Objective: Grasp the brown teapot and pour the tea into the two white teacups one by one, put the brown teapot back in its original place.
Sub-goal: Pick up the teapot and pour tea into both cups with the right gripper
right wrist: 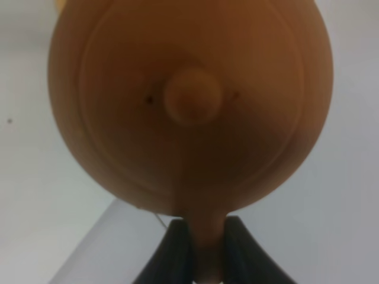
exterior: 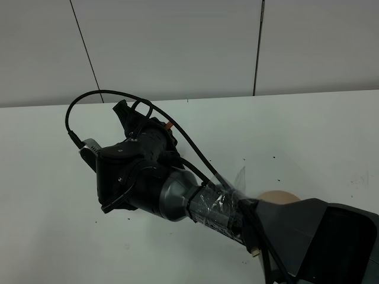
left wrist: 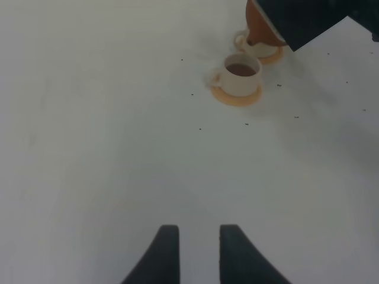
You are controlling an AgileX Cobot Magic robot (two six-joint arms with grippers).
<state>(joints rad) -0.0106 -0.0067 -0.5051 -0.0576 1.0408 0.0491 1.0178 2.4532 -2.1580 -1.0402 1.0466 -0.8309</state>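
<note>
Two right fingers [right wrist: 177,248] tight on the brown teapot [right wrist: 189,100] handle.

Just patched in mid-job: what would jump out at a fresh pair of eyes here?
The right arm fills the middle of the overhead view, hiding the cups. Its gripper is shut on the handle of the brown teapot, tipped over the farther teacup. The nearer teacup, on an orange coaster, already holds dark tea.
</note>
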